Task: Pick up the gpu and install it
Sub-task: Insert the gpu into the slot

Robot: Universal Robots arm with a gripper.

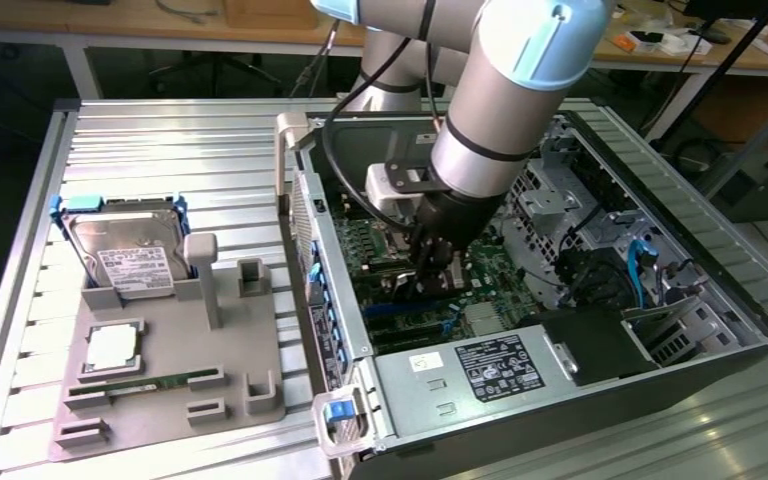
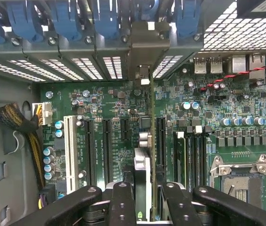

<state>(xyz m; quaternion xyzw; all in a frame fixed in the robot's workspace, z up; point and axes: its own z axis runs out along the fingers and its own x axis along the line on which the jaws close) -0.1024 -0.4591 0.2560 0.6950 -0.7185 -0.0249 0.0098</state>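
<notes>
The gpu [image 2: 150, 117] stands on edge inside the case [image 1: 704, 330], over the motherboard [image 2: 109, 101]. Its bracket end points at the slotted rear wall [image 2: 95, 66]. The claw [image 2: 147, 190] is closed on it, one finger [image 2: 123, 197] on each flat side.

The step in hand looks like the install: the card is lifted and carried in, and hangs among the long black slots [image 2: 161, 141]. Whether its edge is already in one I cannot tell. Seating it, I judge, calls for the card's edge to sit square along one slot and the bracket to line up with a rear opening, then a straight push.

The wrist view gives the card edge-on against the slot rows. The exterior view gives the arm [image 1: 504, 110] reaching down into the open case. At the exterior view's left it also gives the bench [image 1: 171, 140] with a grey holder [image 1: 157, 400] and a hard drive [image 1: 124, 245].
</notes>
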